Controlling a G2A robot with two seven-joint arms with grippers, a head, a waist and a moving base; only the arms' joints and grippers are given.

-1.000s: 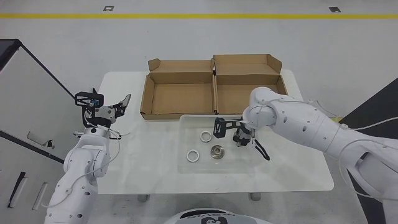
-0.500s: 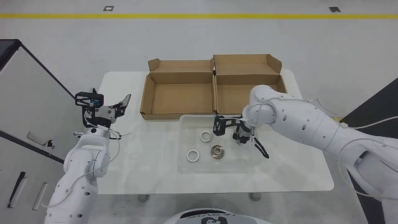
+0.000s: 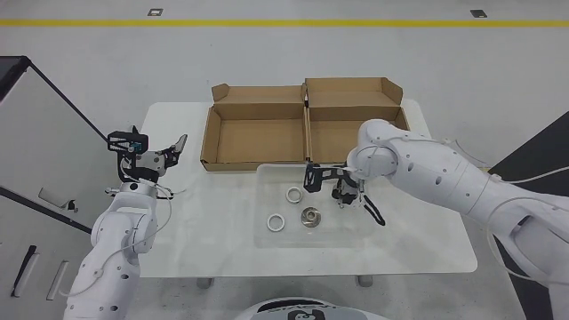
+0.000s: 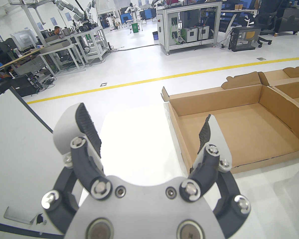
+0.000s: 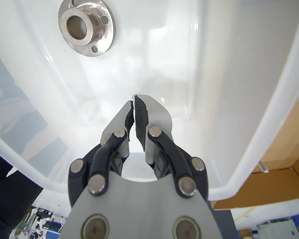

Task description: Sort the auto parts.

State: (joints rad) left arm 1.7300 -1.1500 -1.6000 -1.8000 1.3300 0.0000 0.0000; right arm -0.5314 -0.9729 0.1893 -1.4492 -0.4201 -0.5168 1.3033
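Status check, sorting run. All three parts I can see lie in the translucent white plastic bin [image 3: 262, 206] on the white worktop [image 3: 196, 231], near of the boxes: a silver metal flange with bolt holes [image 3: 310, 217], one silver-grey metal ring [image 3: 292, 195] just far-left of it, and a second ring [image 3: 276, 223] to its left.

The two open brown cardboard boxes stand side by side at the far edge. The left box [image 3: 253, 138] shows a bare floor. The right box [image 3: 351, 133] looks bare too where the arm does not cover it. I judge nothing is sorted yet and all three parts remain.

The right gripper [image 5: 135, 98] sits low inside the bin with its fingers pressed together and nothing visible between them. The flange [image 5: 87, 30] is near its tips but apart. It must spread before any pick.

The left gripper [image 4: 145, 111] hangs over the worktop's left edge, fingers wide apart and empty, well apart from the bin.
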